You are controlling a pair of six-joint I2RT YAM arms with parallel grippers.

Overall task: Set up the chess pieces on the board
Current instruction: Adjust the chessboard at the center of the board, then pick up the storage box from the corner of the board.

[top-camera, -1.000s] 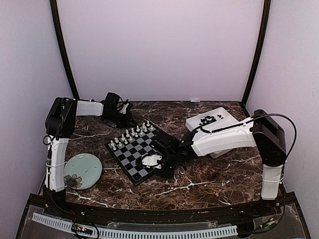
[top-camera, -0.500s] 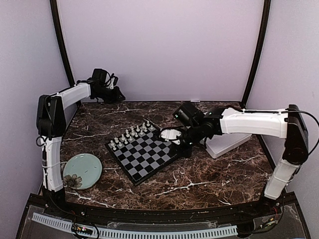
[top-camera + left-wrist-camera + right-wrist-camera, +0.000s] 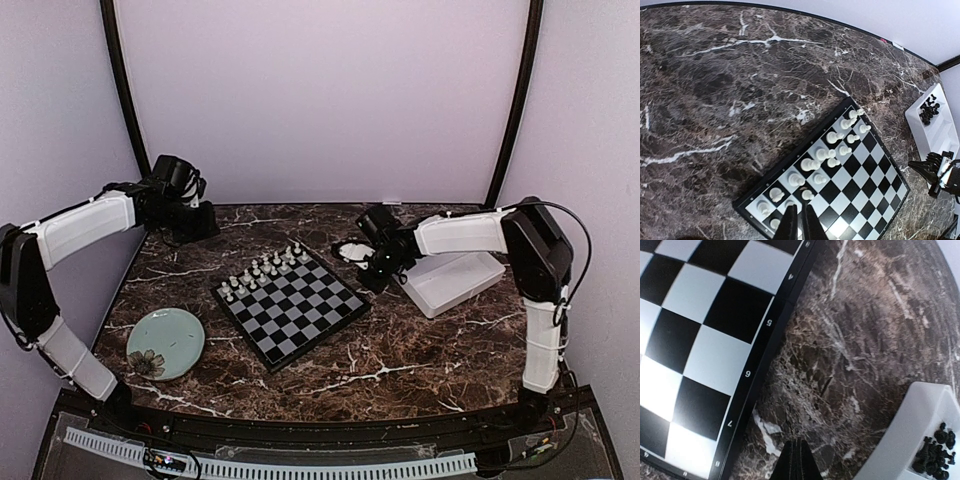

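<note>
The right gripper (image 3: 797, 462) hung with its jaws pressed together and nothing between them, above bare marble tabletop (image 3: 850, 340). Close on their left ran the numbered border of the chessboard (image 3: 700, 340), and the squares nearest them were vacant. On their right, about level with the fingertips, rose the wall of the white tray (image 3: 912, 425). Farther right, inside it, the black chessmen (image 3: 935, 450) lay in a loose heap, too small and tumbled to tell how any one piece was lying. So the pieces to be fetched lay to the right of these jaws and their empty squares to the left. This was plainly the nearer arm, and its next move would probably be a short swing right with the jaws parting. The left gripper (image 3: 799, 225) was raised off the board's far side, its jaws all but closed and holding nothing. The white chessmen (image 3: 821, 153) stood in two rows ahead of them and to the right. The tray lay across the whole board from them.
</note>
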